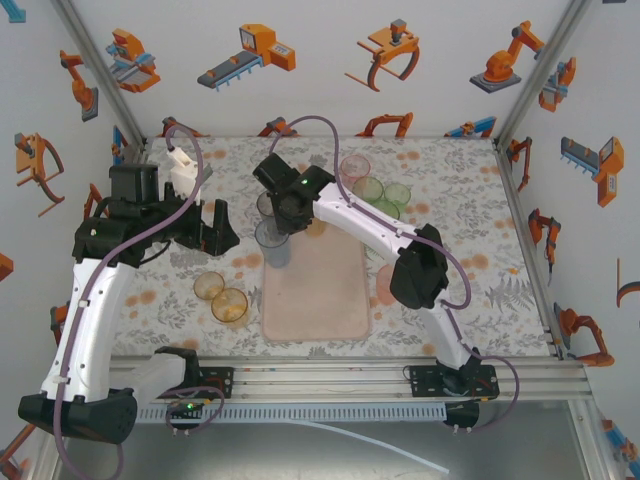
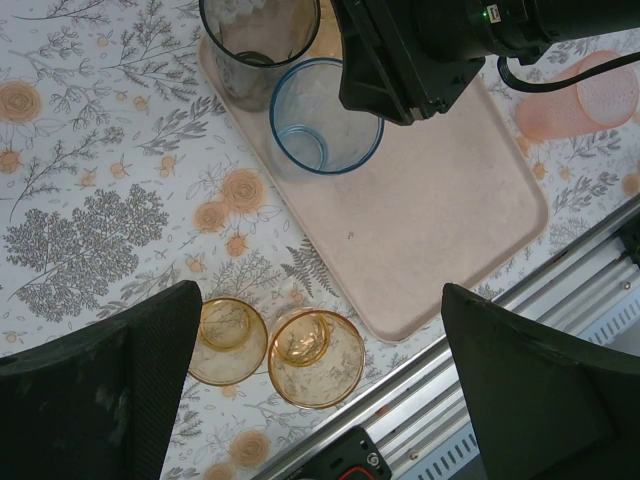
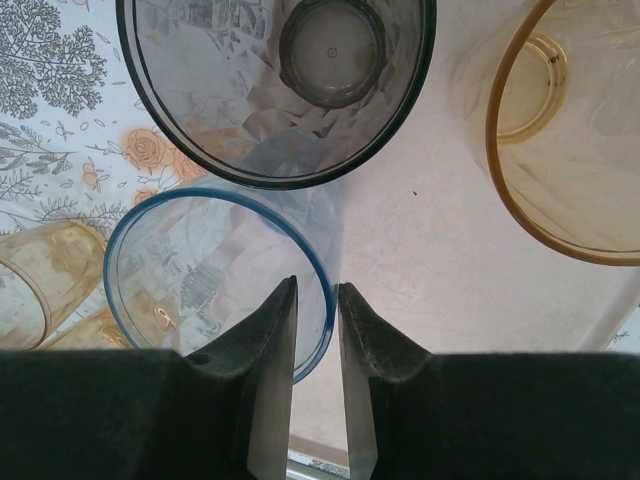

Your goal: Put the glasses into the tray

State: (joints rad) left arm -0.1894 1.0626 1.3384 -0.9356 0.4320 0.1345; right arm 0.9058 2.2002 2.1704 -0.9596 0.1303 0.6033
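**Narrowly parted jaws at the blue glass in the tray**

Upright inside the tray (image 1: 330,300), the pale blue glass (image 3: 190,270) is seen against the left rim, toward the far end. The right gripper (image 3: 318,292) is poised directly above it. Its fingers are narrowly apart and set astride the glass's wall. The blue rim is seen crossing the gap between them, and neither pad is seen pressed against it.

Just beyond the blue one, the smoky grey glass (image 2: 258,40) is stood at the tray's far left corner. An amber glass (image 3: 570,150) is stood on the tray to the right of these two.

Left of the tray, the left gripper (image 1: 215,228) is held above the flowered cloth (image 2: 90,200). Its jaws are spread wide and nothing is caught between them. Below it, two more amber glasses (image 2: 315,357) are found side by side on the cloth, just beside the tray's left rim near its near end.

Right of the tray, a pink glass (image 2: 590,95) is seen standing upright on the cloth. Farther back on the right, several green glasses (image 1: 368,188) and another pink one are gathered outside the tray.
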